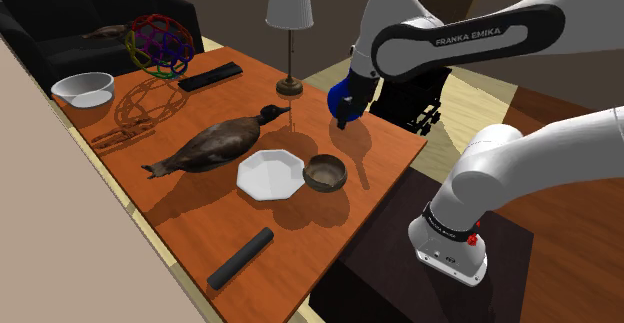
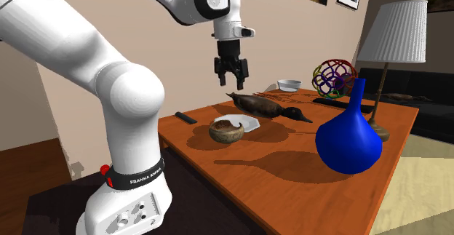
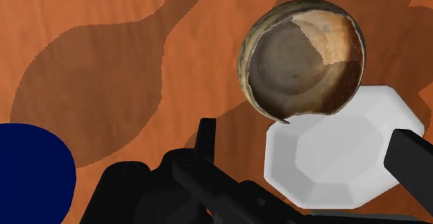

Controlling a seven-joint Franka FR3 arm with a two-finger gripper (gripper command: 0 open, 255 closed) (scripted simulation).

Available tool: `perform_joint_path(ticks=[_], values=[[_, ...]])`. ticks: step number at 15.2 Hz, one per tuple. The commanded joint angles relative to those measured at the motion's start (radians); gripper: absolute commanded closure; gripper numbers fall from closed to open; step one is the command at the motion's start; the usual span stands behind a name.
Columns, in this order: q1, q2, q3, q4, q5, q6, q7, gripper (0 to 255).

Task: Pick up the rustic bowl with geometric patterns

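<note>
One worry we had: the black gripper (image 2: pixel 232 81), fingers apart, looked aimed at the white octagonal plate (image 3: pixel 343 153), not the mottled brown bowl (image 3: pixel 303 57) beside it by the stand-side edge of the tabletop (image 1: pixel 385 143).

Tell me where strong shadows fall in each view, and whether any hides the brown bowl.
Wrist view: a vase-shaped shadow darkens the table beside the brown bowl, whose inside is partly lit. Second exterior view: the blue vase throws a long shadow. Shoulder view: the bowl is plainly visible.

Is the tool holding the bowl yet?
No, the tool hangs open in the air, well clear of the brown bowl.
</note>
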Motion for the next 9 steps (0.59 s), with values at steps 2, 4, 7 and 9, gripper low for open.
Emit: perform_joint_path(ticks=[2,4,7,9], values=[[-0.005,0.059,0.007,-0.071,-0.004,0.138,-0.001,0],[-0.009,0.116,0.013,-0.107,-0.008,0.234,0.0,0],[-0.02,0.223,0.024,-0.147,-0.017,0.386,0.005,0],[-0.031,0.309,0.032,-0.165,-0.028,0.492,0.012,0]])
